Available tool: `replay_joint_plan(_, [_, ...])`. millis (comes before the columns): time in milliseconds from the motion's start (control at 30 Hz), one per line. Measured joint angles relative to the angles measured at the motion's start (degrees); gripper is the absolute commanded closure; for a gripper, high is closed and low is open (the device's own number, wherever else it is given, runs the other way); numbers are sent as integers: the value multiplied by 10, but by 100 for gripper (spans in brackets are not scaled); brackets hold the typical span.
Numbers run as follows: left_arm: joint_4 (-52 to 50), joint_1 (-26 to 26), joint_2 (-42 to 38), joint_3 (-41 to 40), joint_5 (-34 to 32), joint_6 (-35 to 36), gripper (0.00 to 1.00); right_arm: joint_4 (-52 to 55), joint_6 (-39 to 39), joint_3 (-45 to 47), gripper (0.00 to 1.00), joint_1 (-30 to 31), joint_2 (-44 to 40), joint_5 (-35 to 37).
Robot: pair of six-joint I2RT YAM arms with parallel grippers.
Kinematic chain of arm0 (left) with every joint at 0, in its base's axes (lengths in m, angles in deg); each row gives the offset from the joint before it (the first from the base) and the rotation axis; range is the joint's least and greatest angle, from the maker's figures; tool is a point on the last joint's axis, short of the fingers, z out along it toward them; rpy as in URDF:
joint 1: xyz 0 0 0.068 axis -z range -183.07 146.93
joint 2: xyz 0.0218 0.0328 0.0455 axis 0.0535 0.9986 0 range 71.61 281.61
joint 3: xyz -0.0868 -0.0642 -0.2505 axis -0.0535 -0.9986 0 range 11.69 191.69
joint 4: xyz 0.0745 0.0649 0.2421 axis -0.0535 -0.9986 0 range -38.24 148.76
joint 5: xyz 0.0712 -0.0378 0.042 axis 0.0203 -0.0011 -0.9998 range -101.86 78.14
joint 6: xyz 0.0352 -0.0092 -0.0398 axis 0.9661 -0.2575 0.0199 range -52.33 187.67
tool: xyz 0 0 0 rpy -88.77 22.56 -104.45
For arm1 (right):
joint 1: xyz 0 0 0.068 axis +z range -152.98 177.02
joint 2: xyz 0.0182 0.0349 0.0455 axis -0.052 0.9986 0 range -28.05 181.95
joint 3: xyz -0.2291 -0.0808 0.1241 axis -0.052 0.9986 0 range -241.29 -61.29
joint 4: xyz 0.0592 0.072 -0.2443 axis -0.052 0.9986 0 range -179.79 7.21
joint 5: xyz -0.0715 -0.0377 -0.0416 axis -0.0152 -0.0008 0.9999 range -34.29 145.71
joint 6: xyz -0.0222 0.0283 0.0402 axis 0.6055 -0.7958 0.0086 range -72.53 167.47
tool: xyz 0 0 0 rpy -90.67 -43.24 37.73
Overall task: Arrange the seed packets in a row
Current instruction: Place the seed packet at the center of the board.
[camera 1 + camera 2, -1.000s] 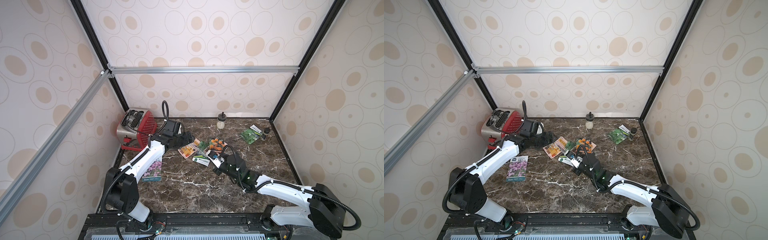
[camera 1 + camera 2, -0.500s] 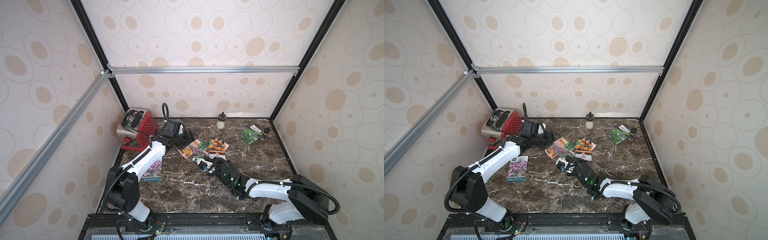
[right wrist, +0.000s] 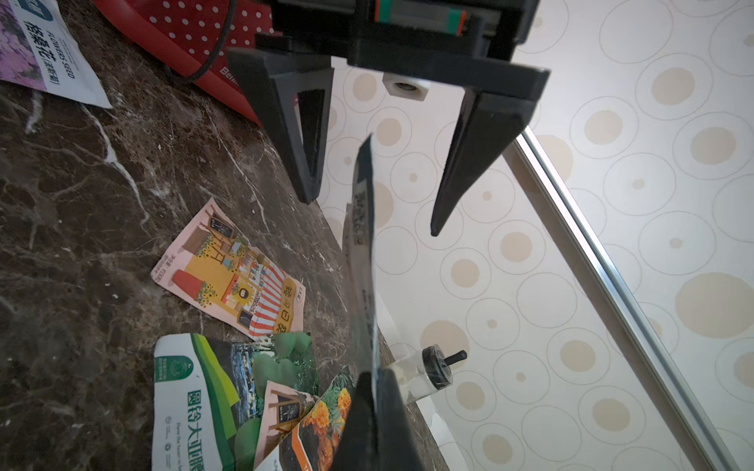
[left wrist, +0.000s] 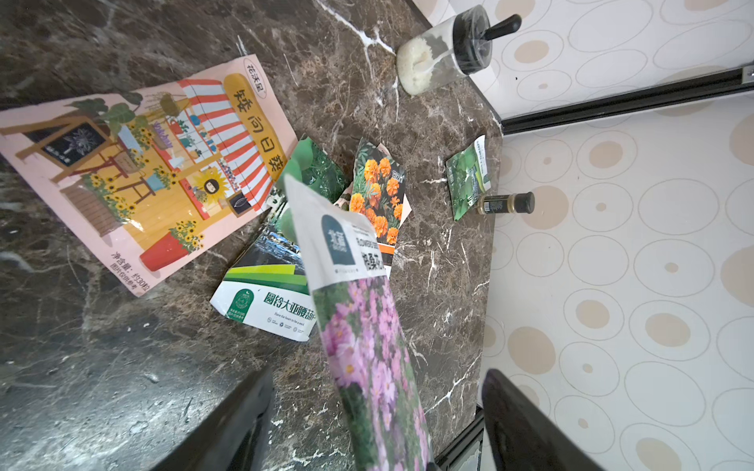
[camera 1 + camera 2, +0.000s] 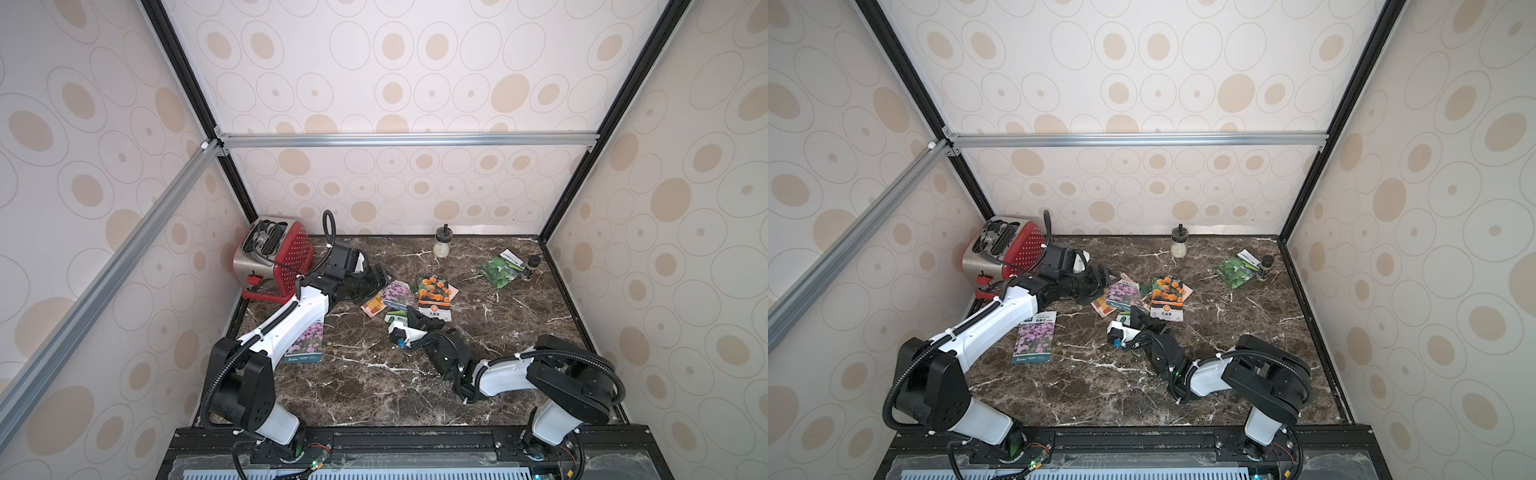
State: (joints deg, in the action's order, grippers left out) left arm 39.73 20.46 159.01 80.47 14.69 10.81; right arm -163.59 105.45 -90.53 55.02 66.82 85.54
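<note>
Marble bench (image 5: 374, 374), mid-handover of a purple-flower seed packet (image 4: 367, 346).
Right pincer (image 3: 369, 391) clamps one end above the other packets (image 5: 434, 297); left pincer (image 3: 369, 216), spread, straddles it and should close squarely before any release.

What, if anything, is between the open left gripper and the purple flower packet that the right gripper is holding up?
Nothing visible. The purple flower packet, pinched by the right gripper, reaches in between the open fingers of the left gripper, with clear gaps on both sides.
</note>
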Motion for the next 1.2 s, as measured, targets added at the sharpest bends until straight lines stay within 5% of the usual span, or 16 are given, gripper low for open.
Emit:
replay_joint_plan(233, [9,0,0,-13,2,-6,41,-25,10,-9,100,13,3,0])
replay_joint_plan(433, [23,0,1,-15,0,-3,80,-30,14,-10,100,38,17,3])
replay_joint_plan(567, [20,0,1,-15,-3,9,96,-30,15,-10,100,52,19,15])
replay_joint_plan(633, [17,0,0,-15,-7,17,100,-30,11,-10,82,56,19,24])
replay_joint_plan(733, [14,-1,-4,-16,-17,39,100,-34,-5,-2,27,64,13,31])
replay_joint_plan(767, [13,-3,-10,-19,-21,48,100,-33,-13,5,17,66,4,34])
replay_joint_plan(900, [7,-18,-54,-40,-33,88,100,37,-81,40,1,68,-102,39])
replay_joint_plan(1067, [1,-34,-124,-71,-50,145,100,279,-299,18,0,-22,-322,-54])
replay_joint_plan(1200, [16,-38,-160,-120,-49,171,100,421,-442,-34,3,-103,-369,-150])
